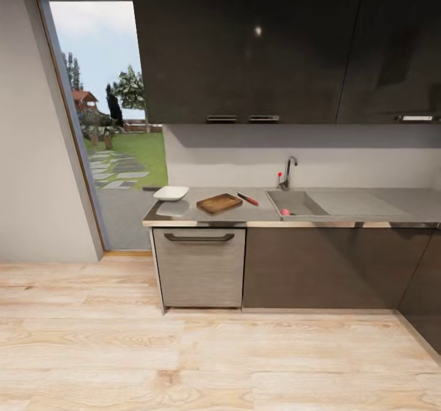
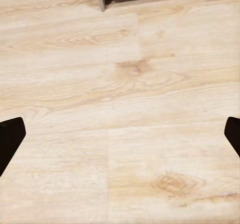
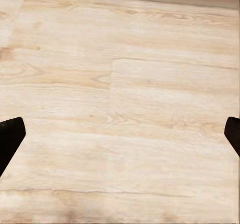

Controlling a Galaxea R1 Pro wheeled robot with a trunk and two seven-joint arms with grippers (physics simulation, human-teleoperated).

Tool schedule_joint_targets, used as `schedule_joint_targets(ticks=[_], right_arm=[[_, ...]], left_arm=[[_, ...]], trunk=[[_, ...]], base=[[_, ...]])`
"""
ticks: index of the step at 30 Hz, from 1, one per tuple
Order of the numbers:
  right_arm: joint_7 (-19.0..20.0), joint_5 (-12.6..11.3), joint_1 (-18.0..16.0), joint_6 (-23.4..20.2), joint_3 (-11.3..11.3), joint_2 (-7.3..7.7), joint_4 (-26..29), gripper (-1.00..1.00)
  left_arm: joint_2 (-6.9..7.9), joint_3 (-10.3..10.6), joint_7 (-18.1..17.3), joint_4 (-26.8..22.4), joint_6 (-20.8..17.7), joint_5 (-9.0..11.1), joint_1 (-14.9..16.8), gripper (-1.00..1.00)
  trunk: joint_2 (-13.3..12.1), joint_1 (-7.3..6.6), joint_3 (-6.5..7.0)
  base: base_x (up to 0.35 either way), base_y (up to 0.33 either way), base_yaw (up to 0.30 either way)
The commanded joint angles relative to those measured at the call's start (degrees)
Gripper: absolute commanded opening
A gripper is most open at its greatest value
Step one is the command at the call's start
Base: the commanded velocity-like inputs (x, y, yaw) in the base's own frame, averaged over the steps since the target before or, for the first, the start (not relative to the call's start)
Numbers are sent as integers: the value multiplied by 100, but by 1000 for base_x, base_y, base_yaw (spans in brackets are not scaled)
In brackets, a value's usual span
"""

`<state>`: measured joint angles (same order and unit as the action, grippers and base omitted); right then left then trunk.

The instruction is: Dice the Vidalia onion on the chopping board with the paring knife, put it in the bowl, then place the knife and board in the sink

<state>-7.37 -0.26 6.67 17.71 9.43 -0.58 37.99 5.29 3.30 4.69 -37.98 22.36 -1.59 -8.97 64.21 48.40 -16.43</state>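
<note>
Across the room, the countertop (image 1: 257, 213) carries the white bowl (image 1: 171, 193) at its left end. To its right lies the dark-brown chopping board (image 1: 219, 203), then the paring knife (image 1: 247, 198) with its red handle. The sink (image 1: 297, 203) sits further right under a chrome tap (image 1: 286, 173). A pinkish round onion (image 1: 285, 212) rests at the sink's front edge. My left gripper (image 2: 120, 141) is open over bare wooden floor, its dark fingertips (image 2: 10, 139) wide apart. My right gripper (image 3: 120, 139) is likewise open above the floor.
Light wooden floor (image 1: 202, 356) stretches between me and the cabinets. A grey dishwasher front (image 1: 199, 267) stands below the bowl and board. Dark wall cabinets (image 1: 275, 43) hang above. A glass door (image 1: 113, 123) to a garden is at the left. A drainboard (image 1: 355, 203) lies right of the sink.
</note>
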Motion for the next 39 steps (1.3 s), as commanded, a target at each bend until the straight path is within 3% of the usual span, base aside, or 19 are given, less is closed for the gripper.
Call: schedule_joint_targets(ticks=[1, 6, 18, 39], right_arm=[[-45, -1, 1, 5, 24, 5, -142, 100], [-45, 1, 1, 6, 24, 12, -720, 100], [-43, -7, 1, -5, 32, 28, -1540, 100], [-36, -25, 1, -13, 39, 2, -1748, 100]], left_arm=[[7, 31, 49, -1, 6, -14, -1, 100], [7, 31, 49, 24, 6, -10, 0, 100], [7, 31, 49, 94, 6, -8, -3, 100], [5, 31, 49, 98, 6, -8, 1, 100]], trunk=[[-38, -22, 14], [-238, -131, 104], [-720, -395, 320], [-1562, -856, 697]], base=[[0, 0, 0], [0, 0, 0], [0, 0, 0], [0, 0, 0]])
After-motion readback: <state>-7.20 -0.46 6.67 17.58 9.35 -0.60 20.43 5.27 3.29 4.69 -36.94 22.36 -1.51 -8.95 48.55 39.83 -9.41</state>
